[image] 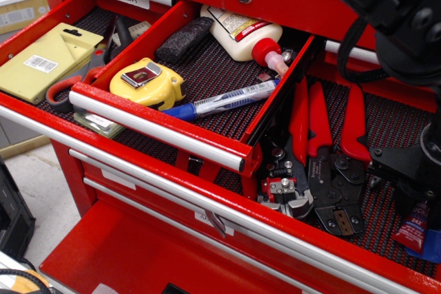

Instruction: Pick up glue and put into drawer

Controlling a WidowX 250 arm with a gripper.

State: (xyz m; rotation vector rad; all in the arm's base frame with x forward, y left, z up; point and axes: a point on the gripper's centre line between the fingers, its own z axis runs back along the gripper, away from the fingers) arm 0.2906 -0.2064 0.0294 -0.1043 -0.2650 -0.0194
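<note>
The glue is a small red tube with a blue band, at the far right of the wide lower drawer. Only its lower end shows. Its cap and top are hidden under my black gripper, which stands right over it with its fingers around the top of the tube. The tube stands steeply tilted and hangs from the fingers. The arm comes down from the top right corner.
Red-handled crimpers and pliers lie left of the glue, and a blue packet is at its right. The upper drawer holds a yellow tape measure, a pen, a large white bottle and a black block.
</note>
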